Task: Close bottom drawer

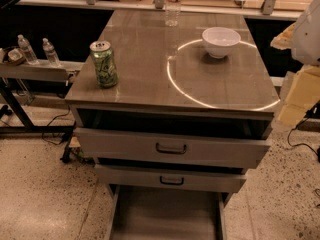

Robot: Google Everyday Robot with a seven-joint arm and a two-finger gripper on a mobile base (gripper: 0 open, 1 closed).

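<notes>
The grey cabinet has three drawers, all open. The bottom drawer is pulled far out toward the camera. Its long flat tray reaches the lower edge of the view, and its front panel and handle are cut off there. Above it, the mid drawer and the top drawer each stick out a little and show dark bar handles. My gripper hangs at the right edge, beside the cabinet's right front corner, well above countertop height. It is apart from every drawer.
On the countertop stand a green soda can at the front left, a white bowl at the back right and a clear water bottle at the back. A side shelf with bottles is at the left. Speckled floor flanks the open tray.
</notes>
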